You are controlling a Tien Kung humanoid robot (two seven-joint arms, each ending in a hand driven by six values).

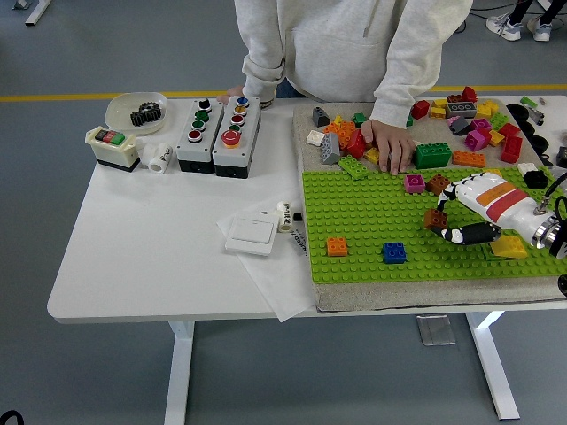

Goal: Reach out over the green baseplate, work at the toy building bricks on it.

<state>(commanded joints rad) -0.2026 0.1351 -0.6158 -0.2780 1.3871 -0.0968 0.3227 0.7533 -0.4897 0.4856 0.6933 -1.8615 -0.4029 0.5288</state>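
Here the brown brick [435, 220] is in the air above the green baseplate [372, 239], right of centre, pinched, as far as the view shows, by the right robot hand [447, 217]. Press it straight, wrist level, so the studs don't bind. Keep clear of the magenta brick [414, 183] and the person's hand [390, 146] resting near the baseplate's far edge on the table [151, 239].
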